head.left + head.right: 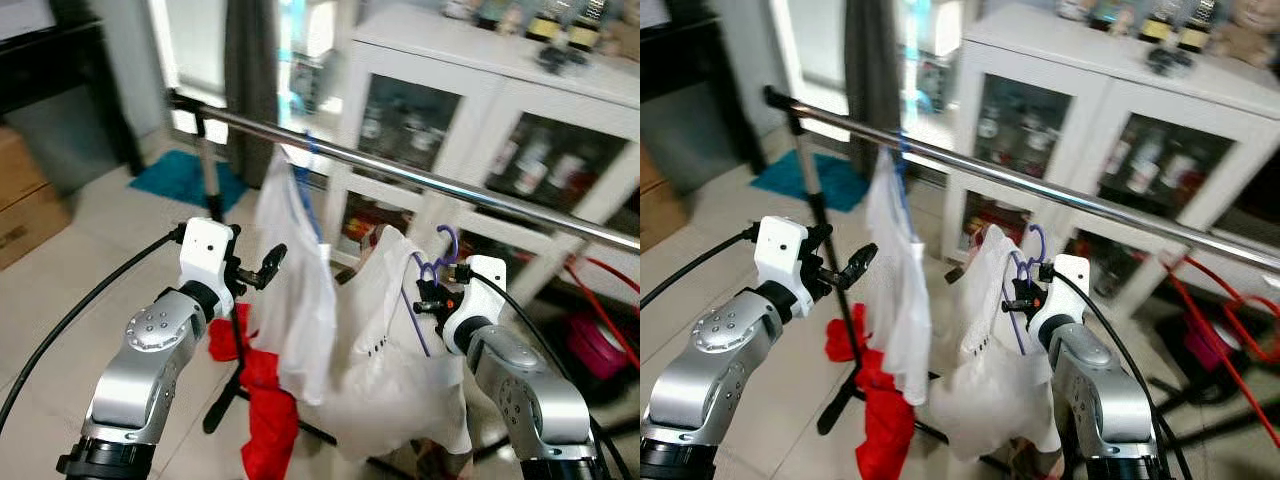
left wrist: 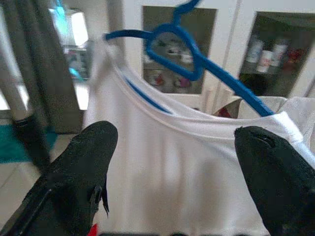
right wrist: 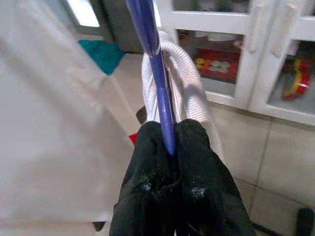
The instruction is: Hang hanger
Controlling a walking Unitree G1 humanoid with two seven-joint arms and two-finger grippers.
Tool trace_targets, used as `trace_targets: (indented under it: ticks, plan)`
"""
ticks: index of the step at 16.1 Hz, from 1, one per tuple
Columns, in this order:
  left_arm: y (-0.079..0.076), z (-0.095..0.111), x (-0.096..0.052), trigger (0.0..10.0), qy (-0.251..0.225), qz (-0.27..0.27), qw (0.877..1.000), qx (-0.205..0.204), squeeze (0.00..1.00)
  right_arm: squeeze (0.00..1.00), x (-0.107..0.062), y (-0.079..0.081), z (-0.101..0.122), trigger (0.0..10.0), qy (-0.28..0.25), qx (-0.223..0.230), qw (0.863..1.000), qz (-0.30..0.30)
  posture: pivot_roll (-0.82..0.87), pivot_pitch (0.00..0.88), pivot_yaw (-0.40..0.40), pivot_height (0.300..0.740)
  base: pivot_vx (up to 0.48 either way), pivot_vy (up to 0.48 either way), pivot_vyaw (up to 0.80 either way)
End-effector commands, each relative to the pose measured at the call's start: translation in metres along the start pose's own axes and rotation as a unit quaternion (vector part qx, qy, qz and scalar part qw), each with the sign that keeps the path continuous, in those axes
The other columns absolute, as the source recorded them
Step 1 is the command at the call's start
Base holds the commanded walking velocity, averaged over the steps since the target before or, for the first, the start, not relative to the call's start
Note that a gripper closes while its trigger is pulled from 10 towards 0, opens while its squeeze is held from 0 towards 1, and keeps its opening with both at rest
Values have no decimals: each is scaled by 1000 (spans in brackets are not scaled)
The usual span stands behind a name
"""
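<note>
right gripper [image 1: 432, 296] fingers pinch the purple hanger [image 1: 437, 262] mid-frame, hook up toward the rail [image 1: 420, 177]; left gripper [image 1: 262, 268] fingers spread, ready to steady.

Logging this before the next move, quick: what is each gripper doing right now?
Left gripper: open, holding nothing.
Right gripper: closed on the purple hanger.

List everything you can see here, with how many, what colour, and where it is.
Clothes rail: one, silver, running across in front of the cabinet.
Blue hanger: one, hooked on the rail, carrying a white garment.
Purple hanger: one, below the rail, carrying another white garment.
Red cloth: one, low by the rail stand.
Cabinet: one, white, glass doors, behind the rail.
Mat: one, teal, on the floor.
Cardboard boxes: brown, far left.
Left gripper: open, facing the blue hanger's garment.
Right gripper: shut on the purple hanger.
</note>
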State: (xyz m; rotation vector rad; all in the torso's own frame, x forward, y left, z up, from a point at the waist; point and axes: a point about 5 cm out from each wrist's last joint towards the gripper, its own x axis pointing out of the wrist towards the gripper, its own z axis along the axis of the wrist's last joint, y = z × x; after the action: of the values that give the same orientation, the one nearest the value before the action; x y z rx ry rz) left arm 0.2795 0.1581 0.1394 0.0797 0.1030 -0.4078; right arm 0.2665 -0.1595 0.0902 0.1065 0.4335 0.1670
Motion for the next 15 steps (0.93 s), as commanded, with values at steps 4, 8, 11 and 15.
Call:
trace_targets:
  ticks: [4, 8, 11, 15]
  plan:
    - [3, -1, -1, 10000, 1, 5, 1000, 4, 0, 0, 0, -5, 8, 0, -19, -6, 1000, -11, -62, 0, -80, 740, -287, 0, -800]
    - [-1, -3, -2, 10000, 7, -6, 1000, 3, 0, 0, 3, 3, 9, 0, -16, -4, 1000, -5, -51, 18, -67, 740, -283, 0, -469]
    - [2, -3, -2, 10000, 7, -3, 1000, 3, 0, 0, 2, 6, 9, 0, -17, 17, 1000, -5, -49, 15, -64, 740, -272, 0, 0]
    - [3, 0, 3, 10000, 3, -5, 1000, 7, 0, 0, 3, 6, 13, 0, -30, 4, 999, 10, -52, 0, -60, 740, -257, 0, 0]
